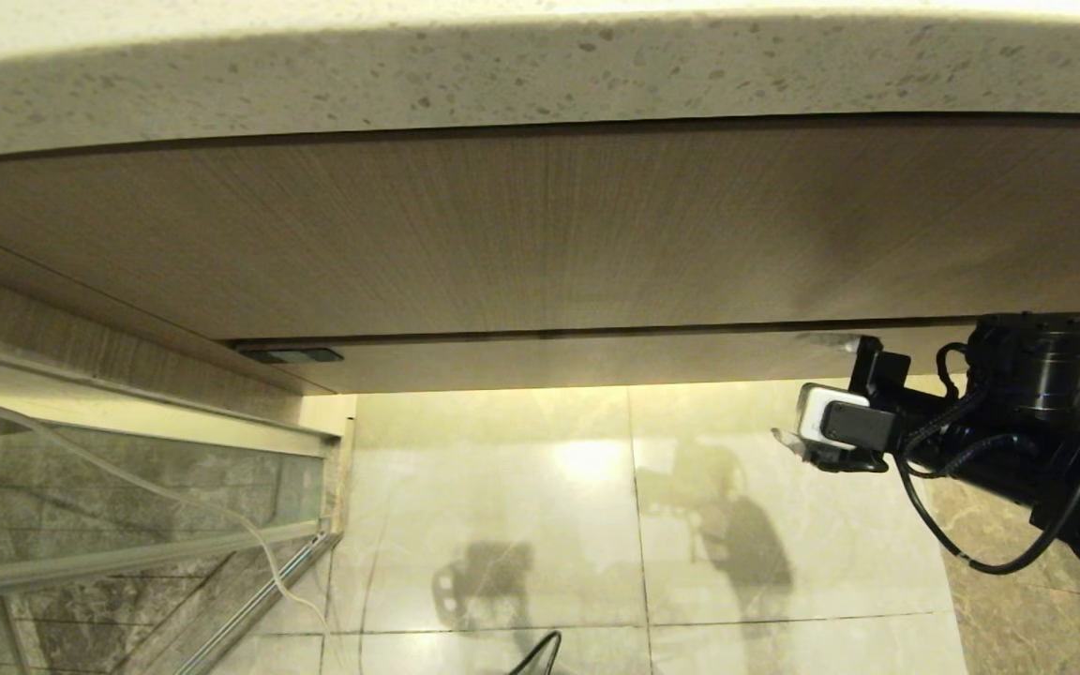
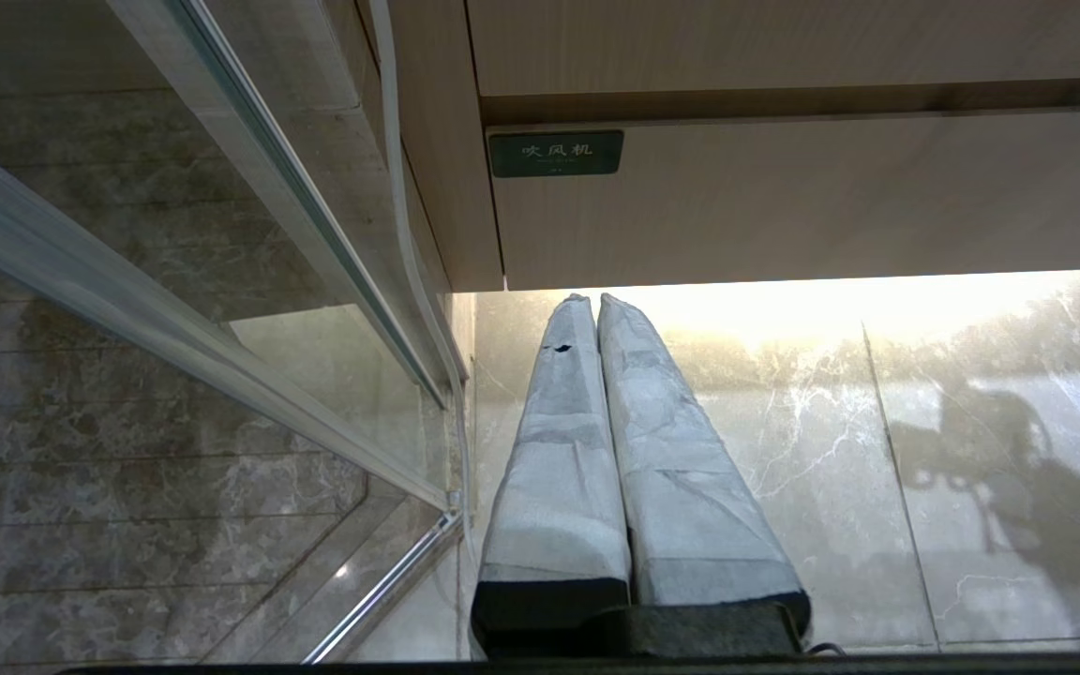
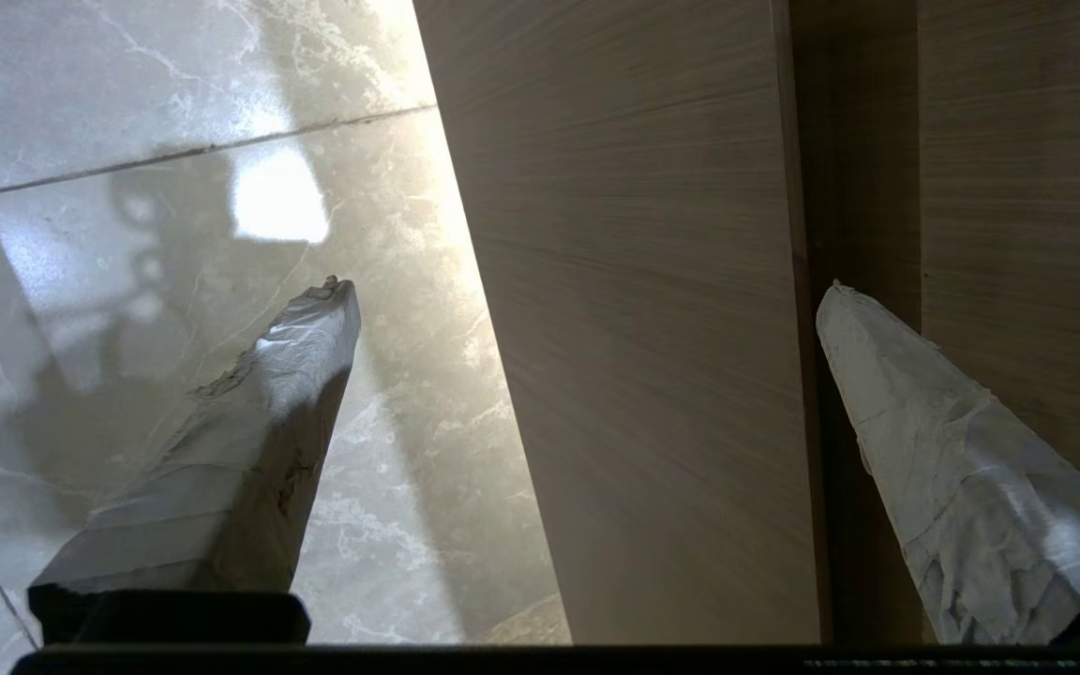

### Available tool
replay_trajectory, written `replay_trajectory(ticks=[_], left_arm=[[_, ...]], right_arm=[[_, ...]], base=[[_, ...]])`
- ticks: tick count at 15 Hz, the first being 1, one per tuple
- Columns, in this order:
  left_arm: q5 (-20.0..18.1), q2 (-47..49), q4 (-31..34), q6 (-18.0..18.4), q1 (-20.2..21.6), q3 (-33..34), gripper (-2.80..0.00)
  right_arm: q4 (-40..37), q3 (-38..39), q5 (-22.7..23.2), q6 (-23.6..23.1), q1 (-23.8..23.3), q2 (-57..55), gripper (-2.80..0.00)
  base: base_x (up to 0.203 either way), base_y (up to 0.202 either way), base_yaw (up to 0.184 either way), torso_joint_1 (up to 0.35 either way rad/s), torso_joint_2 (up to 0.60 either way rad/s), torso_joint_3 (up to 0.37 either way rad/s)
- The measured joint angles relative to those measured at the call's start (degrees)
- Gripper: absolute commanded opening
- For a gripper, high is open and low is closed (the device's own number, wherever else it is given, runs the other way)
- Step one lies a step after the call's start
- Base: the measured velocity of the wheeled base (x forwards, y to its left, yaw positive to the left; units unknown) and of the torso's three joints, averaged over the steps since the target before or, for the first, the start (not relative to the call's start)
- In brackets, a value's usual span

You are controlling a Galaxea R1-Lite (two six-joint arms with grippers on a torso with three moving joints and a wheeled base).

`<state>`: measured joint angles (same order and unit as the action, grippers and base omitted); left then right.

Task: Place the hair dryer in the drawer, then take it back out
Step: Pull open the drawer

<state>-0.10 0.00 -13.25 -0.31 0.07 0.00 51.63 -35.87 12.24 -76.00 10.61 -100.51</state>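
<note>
— Between the right gripper's [image 3: 587, 291] taped fingers [image 3: 259, 412], spread wide and gripping nothing, sits the drawer [image 3: 634, 375] front: one finger below its lower edge over the floor [image 3: 127, 112], the other at the dark gap above it.

— So the front runs crosswise through the opening?

— Yes, long axis sideways under the worktop [image 1: 540, 75]. Right arm is the near one, at the drawer's right end.

— Left gripper [image 2: 596, 300]?

— Parked low, fingers pressed together, pointing at the drawer's labelled left end.

— Hair dryer?

— Not visible anywhere; the drawer is closed, so I can't tell whether it's inside.

— Surfaces?

— Flat matt wood grain, speckled stone worktop, glossy marble floor, wrinkled tape on tapered fingers.
</note>
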Motion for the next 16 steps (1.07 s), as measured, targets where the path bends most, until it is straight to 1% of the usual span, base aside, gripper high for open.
replay_trajectory(ticks=[4,8,14,16], left_arm=[[0.0,0.0,0.0,0.0,0.0,0.0,-2.8],[0.02,0.0,0.0,0.0,0.0,0.0,-2.8],[0.0,0.0,0.0,0.0,0.0,0.0,-2.8],[0.0,0.0,0.0,-0.02,0.0,0.0,-2.8]], right_arm=[[2.44,-0.38,-0.09,0.12,0.0,-1.45,0.0],[7.3,-0.4,-0.17,0.76,0.0,-3.65,0.0],[10.28,-0.38,-0.21,0.94,0.0,-5.73,0.0],[11.89,-0.4,-0.15,1.66,0.0,-6.37,0.0]], base=[[0.0,0.0,0.0,0.0,0.0,0.0],[0.0,0.0,0.0,0.0,0.0,0.0],[0.0,0.0,0.0,0.0,0.0,0.0],[0.0,0.0,0.0,0.0,0.0,0.0]])
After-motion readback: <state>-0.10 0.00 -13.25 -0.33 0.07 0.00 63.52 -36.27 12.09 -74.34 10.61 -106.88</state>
